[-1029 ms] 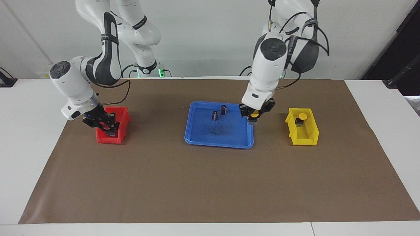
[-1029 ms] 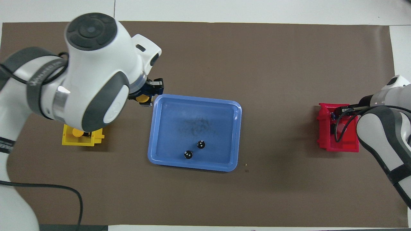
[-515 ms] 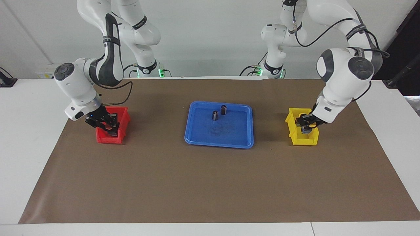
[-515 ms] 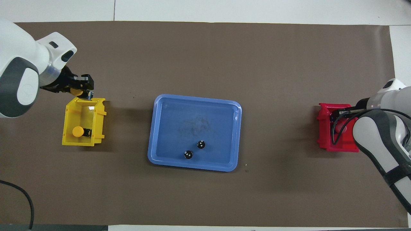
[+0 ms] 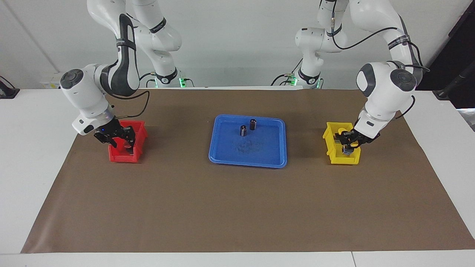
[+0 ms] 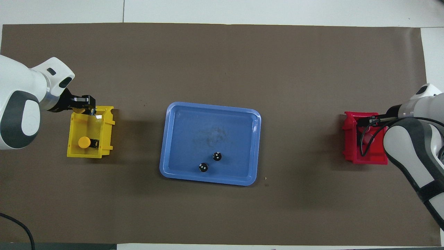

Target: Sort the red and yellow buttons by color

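Two cylinders (image 5: 248, 127) in tray (image 5: 222, 155) between bins (image 5: 120, 157)

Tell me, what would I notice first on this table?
Probably the bright blue tray in the middle, with two small dark cylinders standing in it. A yellow bin sits toward the left arm's end and a red bin toward the right arm's end, with an arm reaching over each.

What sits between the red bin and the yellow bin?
The blue tray, with two dark cylinders standing in it. Either side of it is bare brown mat up to the red bin and yellow bin. Clearest in the overhead view.
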Action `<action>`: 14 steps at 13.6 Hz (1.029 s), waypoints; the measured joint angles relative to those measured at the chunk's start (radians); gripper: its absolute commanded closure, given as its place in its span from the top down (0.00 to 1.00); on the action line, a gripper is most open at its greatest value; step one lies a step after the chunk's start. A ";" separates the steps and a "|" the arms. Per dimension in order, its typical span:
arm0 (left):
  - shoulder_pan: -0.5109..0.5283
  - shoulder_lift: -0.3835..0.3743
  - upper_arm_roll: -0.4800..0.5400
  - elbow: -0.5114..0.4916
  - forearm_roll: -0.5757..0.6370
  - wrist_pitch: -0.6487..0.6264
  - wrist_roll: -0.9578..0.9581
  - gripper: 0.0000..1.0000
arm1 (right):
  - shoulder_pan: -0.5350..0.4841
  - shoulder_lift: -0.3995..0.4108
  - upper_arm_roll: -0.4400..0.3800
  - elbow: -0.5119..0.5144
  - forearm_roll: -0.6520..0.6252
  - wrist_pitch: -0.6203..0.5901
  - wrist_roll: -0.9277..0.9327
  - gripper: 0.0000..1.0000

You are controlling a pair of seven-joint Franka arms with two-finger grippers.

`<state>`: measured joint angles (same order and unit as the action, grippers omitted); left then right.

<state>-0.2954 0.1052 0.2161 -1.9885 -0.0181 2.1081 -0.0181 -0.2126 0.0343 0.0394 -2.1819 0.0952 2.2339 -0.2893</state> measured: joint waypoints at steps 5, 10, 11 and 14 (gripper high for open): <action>0.003 -0.012 0.005 -0.073 0.000 0.072 0.026 0.02 | 0.001 -0.001 0.002 0.136 0.000 -0.162 0.004 0.96; 0.003 -0.024 0.005 -0.156 0.000 0.147 0.028 0.02 | 0.015 -0.011 0.004 0.292 -0.002 -0.378 0.095 1.00; 0.003 -0.024 0.005 -0.169 0.000 0.163 0.029 0.02 | 0.020 -0.016 0.004 0.326 -0.003 -0.423 0.117 1.00; 0.006 -0.024 0.006 -0.194 0.000 0.204 0.034 0.02 | 0.036 -0.054 0.005 0.366 -0.004 -0.485 0.165 1.00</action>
<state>-0.2895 0.0813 0.2219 -2.1821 -0.0181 2.3116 0.0161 -0.1768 -0.0194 0.0439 -1.8155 0.0912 1.7486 -0.1240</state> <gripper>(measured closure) 0.630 0.000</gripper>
